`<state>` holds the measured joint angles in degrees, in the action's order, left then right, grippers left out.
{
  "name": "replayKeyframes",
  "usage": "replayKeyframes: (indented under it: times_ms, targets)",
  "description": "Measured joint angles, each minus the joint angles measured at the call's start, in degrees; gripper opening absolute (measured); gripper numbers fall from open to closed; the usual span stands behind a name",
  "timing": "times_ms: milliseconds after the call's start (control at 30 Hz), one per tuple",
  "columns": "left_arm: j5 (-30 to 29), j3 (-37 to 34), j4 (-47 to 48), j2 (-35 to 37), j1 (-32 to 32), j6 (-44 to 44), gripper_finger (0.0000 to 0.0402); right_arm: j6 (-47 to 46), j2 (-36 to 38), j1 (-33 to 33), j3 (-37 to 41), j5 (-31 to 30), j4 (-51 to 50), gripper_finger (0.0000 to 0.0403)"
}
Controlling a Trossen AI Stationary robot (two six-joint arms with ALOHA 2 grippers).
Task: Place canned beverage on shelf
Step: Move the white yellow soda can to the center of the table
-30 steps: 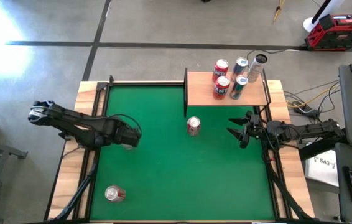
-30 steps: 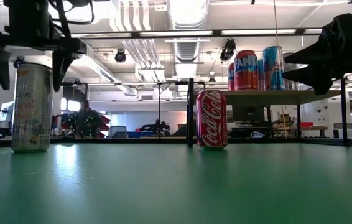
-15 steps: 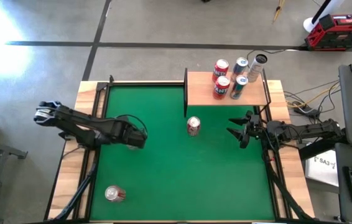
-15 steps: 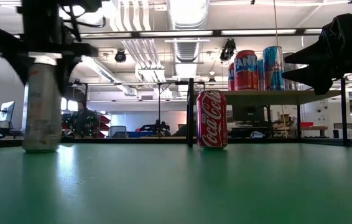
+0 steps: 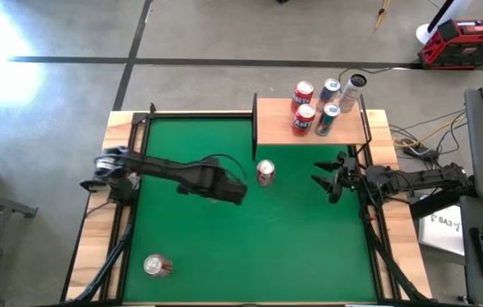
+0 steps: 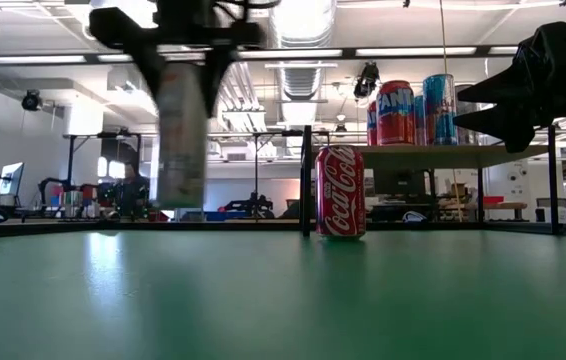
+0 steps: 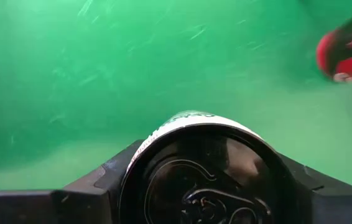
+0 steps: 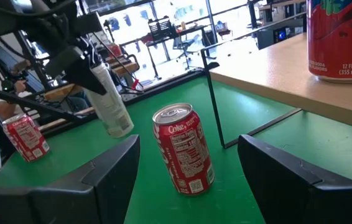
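The low and right wrist views showed us the pale can (image 6: 183,130) lifted clear of the green bench (image 5: 224,256); from above the left gripper (image 5: 227,189) hid it. Its jaws clasped the can left of the Coke can (image 5: 265,172), short of the shelf (image 5: 276,128). The right gripper (image 5: 327,181) waited, jaws spread empty.

The green bench (image 5: 250,247) carries a Coke can (image 5: 264,172) upright near the shelf (image 5: 271,128) and another red can (image 5: 157,266) at its near-left corner. The shelf bears five cans (image 5: 317,109).
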<state>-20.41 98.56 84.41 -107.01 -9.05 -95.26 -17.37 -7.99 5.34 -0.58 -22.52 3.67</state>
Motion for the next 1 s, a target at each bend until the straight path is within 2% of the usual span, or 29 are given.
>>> replayKeyframes:
  times_ms: [200,333,800,1000]
  targets:
    - [-2.23,16.34,4.86,-10.49,1.15,3.28,0.0230,0.00,0.00,0.00,0.00,0.00,-0.01,0.0263]
    - [-2.21,23.15,5.54,-14.90,1.99,6.16,0.0230,0.00,0.00,-0.01,0.00,0.00,0.01,0.0263]
    - [-0.52,35.72,5.60,-25.14,6.47,12.71,0.0230,0.00,0.02,-0.02,0.00,0.00,-0.01,0.0263]
    - [1.62,35.88,2.14,-25.80,7.38,13.18,0.0231,0.00,0.02,0.00,0.00,-0.01,0.01,0.0263]
